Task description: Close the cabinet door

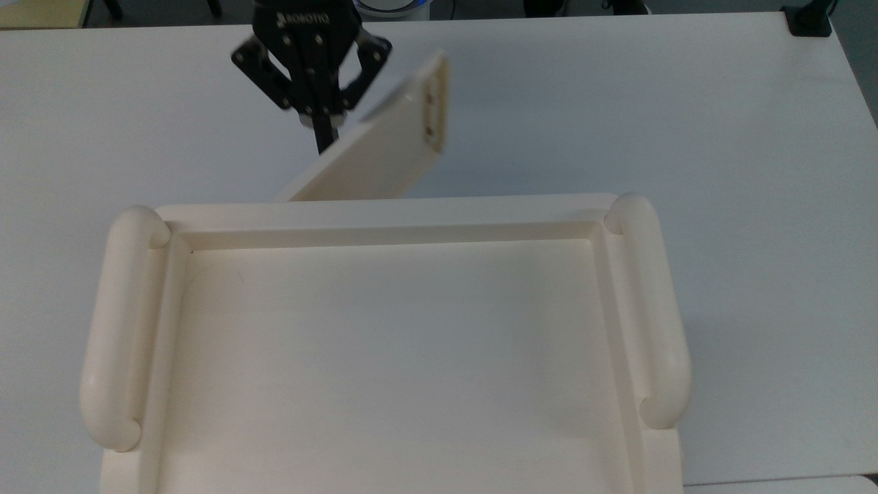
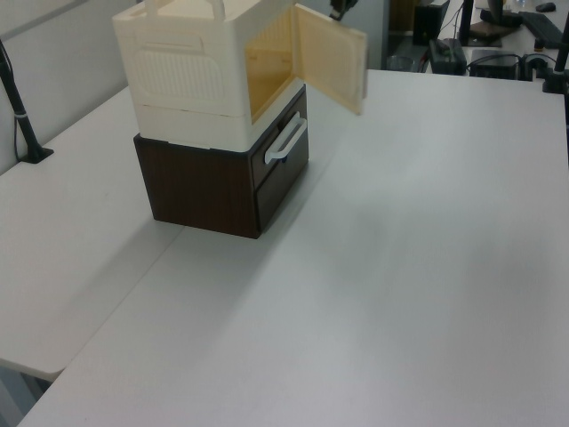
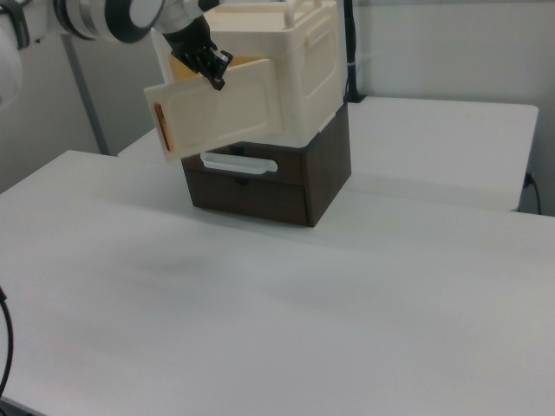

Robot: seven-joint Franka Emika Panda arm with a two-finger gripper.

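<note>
Black and marked with a maker's name on its body, the gripper (image 1: 321, 140) hangs over the far part of the tabletop (image 1: 617, 103) in the top view, its two fingers drawn together into one narrow tip with no gap and nothing between them. That tip rests against the outer face of the cabinet door (image 1: 384, 154), near the door's upper edge; in the right view the gripper (image 3: 214, 78) sits at the top of the panel (image 3: 221, 117), with the pale arm (image 3: 104, 17) reaching in from the right view's left. The door stands partly open, swung out at a slant from the front of the cabinet (image 1: 384, 343), hinged at the top view's left side of that front. In the left view the door (image 2: 331, 67) leaves the yellowish inside of the cabinet (image 2: 200, 71) showing. The cream cabinet sits on a dark brown drawer unit (image 2: 222, 182) with a pale handle (image 2: 286, 140), which stands near the tabletop's far left corner in the left view. The tabletop is plain white and matte. Beyond its far edge in the left view are dark desk equipment and cables (image 2: 498, 44), and a black post (image 2: 22, 116) stands at the left view's left.
</note>
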